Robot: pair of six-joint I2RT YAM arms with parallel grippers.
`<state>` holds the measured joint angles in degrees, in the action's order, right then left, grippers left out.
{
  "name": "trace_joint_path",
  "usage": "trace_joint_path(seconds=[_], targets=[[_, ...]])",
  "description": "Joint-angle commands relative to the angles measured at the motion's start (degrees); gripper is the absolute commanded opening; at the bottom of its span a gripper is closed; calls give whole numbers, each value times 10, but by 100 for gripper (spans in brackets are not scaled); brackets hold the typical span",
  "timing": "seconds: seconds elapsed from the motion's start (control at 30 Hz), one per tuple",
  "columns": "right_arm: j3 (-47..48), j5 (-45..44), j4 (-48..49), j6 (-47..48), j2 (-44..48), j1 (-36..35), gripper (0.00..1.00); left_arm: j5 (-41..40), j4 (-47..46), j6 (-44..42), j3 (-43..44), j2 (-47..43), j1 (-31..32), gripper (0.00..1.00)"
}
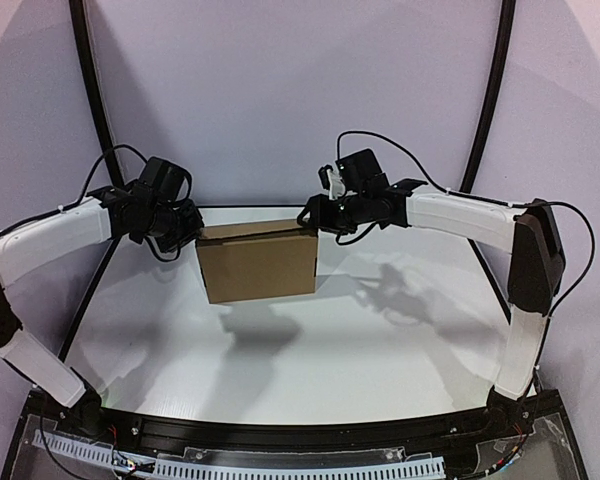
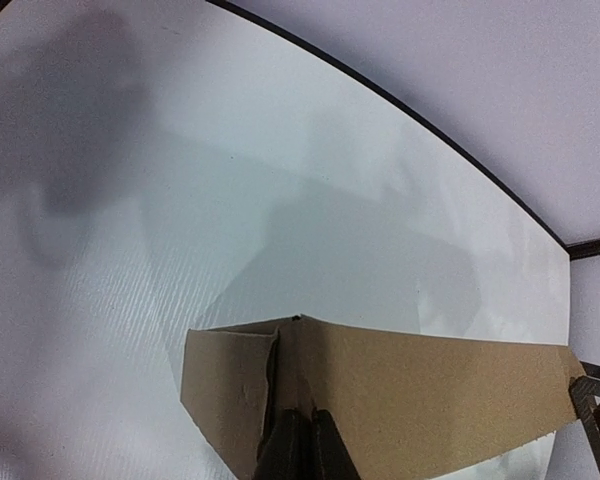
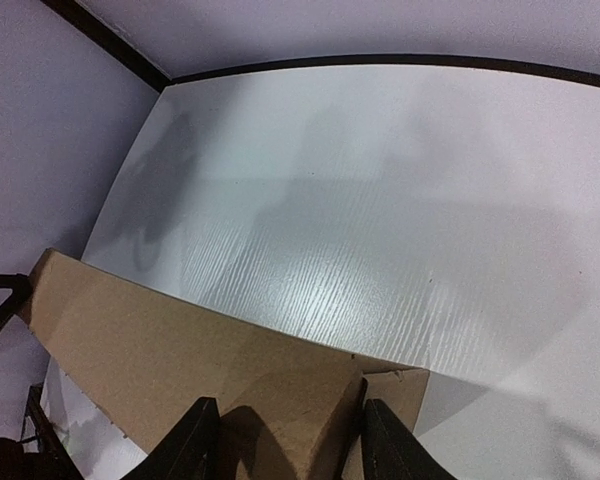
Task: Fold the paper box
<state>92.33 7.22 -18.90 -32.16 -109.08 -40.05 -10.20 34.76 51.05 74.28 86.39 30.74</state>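
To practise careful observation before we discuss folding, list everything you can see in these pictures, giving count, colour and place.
paper box: one, brown, held above the table between both pincers.
table: one, white with a black edge, beneath the box.
backdrop: one, pale lilac, behind the table.
arms: two, white and black, left arm and right arm reaching in from the sides.
left pincer: one, black, closed on the box's left edge.
right pincer: one, black, gripping the box's right end.

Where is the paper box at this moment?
In the top view, the paper box is held mid-frame, between the left gripper and the right gripper.
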Motion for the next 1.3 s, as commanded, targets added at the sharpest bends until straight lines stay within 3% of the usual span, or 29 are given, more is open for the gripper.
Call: trace_joint_path(seconds=[0.0, 0.47, 0.67, 0.7, 0.73, 0.8, 0.83, 0.9, 1.07, 1.27], targets=[[-37, 3, -24, -3, -20, -8, 49, 21, 45, 24, -82, 9, 2, 1], [-69, -6, -21, 4, -16, -7, 48, -6, 79, 46, -186, -35, 2, 1], [-61, -1, -25, 10, -14, -7, 47, -23, 130, 19, -140, -22, 2, 1], [-57, 1, -27, 11, -14, -7, 47, -24, 135, 13, -129, -24, 2, 3], [-51, 1, -32, 14, -13, -7, 47, -31, 148, 1, -102, -29, 2, 14], [-45, 1, -36, 17, -11, -7, 47, -44, 159, -12, -73, -37, 2, 24], [-42, 0, -37, 19, -8, -7, 47, -53, 170, -28, -33, -42, 2, 33], [-37, -2, -41, 21, -6, -7, 46, -61, 171, -41, -1, -46, 2, 38], [-33, 1, -43, 22, -6, -7, 47, -74, 177, -55, 36, -38, 2, 40], [-26, 11, -48, 21, -17, -8, 46, -46, 127, -36, 9, -31, 2, 42]])
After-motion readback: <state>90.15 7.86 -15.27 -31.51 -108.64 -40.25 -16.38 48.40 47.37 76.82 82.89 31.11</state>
